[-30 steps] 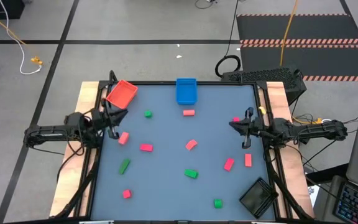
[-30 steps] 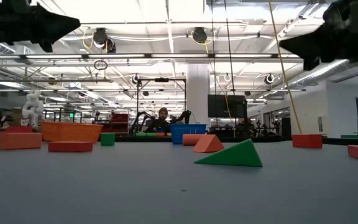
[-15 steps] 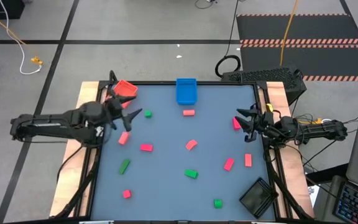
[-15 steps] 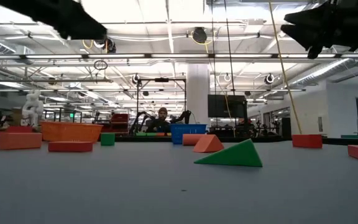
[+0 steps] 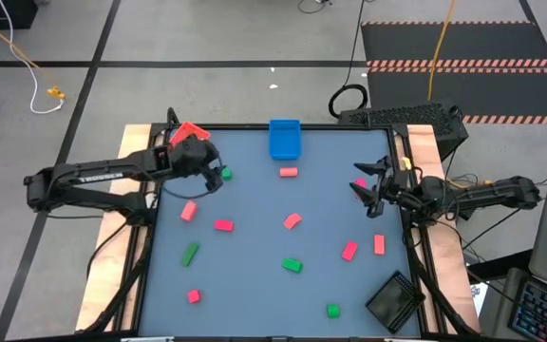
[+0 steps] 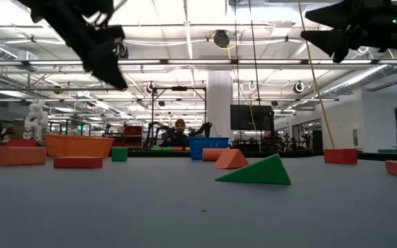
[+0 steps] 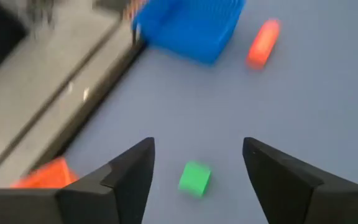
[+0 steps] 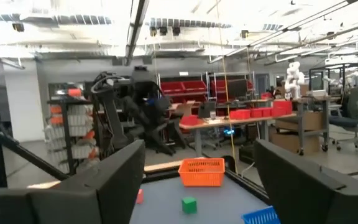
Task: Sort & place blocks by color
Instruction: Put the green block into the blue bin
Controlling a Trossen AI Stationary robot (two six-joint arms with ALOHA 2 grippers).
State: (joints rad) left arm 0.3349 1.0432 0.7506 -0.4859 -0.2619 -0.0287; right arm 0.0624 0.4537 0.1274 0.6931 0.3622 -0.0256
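Small green, pink and red blocks lie scattered on the blue-grey table top [image 5: 254, 199]. My left gripper [image 5: 213, 180] is open, reaching in from the table's left and hovering just left of a green cube [image 5: 226, 174]. In the left wrist view the cube [image 7: 194, 178] lies on the table between and beyond the open fingers, untouched. My right gripper [image 5: 364, 185] is open and empty at the table's right side, above a pink block [image 5: 360, 182]. It also shows in the low view [image 6: 319, 34], high over the table.
A red tray [image 5: 187, 138] sits at the far left corner, partly under my left arm. A blue tray [image 5: 285, 139] sits at the far middle and a black tray [image 5: 393, 300] at the near right. A pink bar [image 5: 289, 172] lies near the blue tray.
My left gripper has swung from the table's left edge out over the table toward the right and far side, ending beside the green cube. My right gripper has gone a little toward the far edge and toward the table's left. No block has moved.
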